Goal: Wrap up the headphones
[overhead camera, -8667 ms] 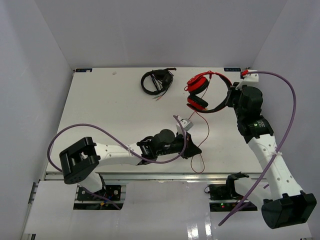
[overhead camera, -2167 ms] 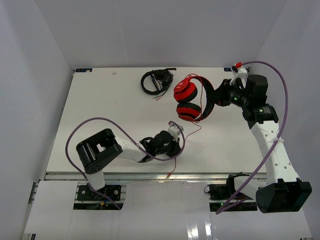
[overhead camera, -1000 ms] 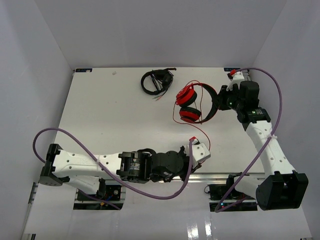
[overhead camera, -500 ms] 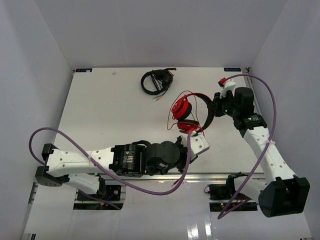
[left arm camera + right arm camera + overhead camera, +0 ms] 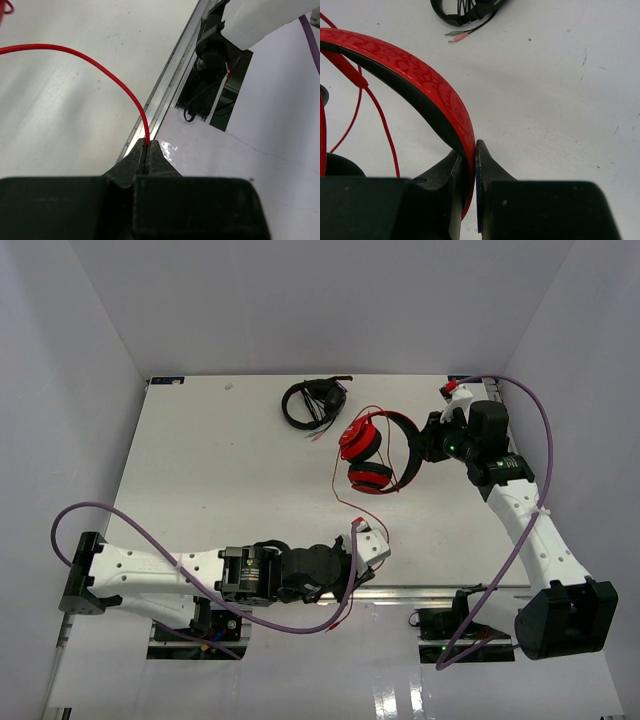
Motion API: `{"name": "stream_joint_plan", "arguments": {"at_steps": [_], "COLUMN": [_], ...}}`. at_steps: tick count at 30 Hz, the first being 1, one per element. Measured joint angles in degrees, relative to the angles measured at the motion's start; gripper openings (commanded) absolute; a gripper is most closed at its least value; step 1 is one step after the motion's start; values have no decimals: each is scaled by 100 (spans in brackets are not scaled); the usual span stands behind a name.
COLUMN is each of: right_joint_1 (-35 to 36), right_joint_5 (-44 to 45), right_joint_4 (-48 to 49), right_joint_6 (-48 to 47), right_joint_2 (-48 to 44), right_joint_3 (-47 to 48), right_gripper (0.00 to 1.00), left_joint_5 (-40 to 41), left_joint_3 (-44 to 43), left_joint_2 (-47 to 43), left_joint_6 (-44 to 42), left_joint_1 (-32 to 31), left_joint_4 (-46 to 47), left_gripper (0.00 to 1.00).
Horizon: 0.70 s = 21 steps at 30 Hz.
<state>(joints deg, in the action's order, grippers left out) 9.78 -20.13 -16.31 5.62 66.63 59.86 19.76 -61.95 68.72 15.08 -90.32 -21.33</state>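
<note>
Headphones (image 5: 372, 448), red with a black-lined headband, are being held tilted just right of the black headphones (image 5: 312, 403) and a little nearer the arm bases. The right gripper (image 5: 469, 165) is pinching the red headband, its fingers closed tight on it. Thin red cable (image 5: 347, 502) is looping around the ear cups and trailing away from the black headphones toward the left gripper (image 5: 147, 150). That gripper is clamping the cable with its jaws together, well apart from the black headphones, over the white table (image 5: 200, 460).
</note>
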Motion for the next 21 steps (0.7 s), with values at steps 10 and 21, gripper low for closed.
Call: {"name": "stream_joint_plan", "arguments": {"at_steps": [10, 21], "right_joint_1": [-7, -44], "right_joint_5": [-360, -36], "right_joint_4": [-29, -69], "right_joint_6": [748, 1120], "right_joint_2": [488, 873], "right_joint_3": [329, 638], "right_gripper": [8, 8], "left_joint_5": [-392, -1348], "left_joint_3": [917, 150], "left_joint_2": [597, 2623], "left_joint_6": [141, -1], "left_joint_1": [148, 424], "left_joint_4": [1479, 2592], "left_gripper": [0, 0]}}
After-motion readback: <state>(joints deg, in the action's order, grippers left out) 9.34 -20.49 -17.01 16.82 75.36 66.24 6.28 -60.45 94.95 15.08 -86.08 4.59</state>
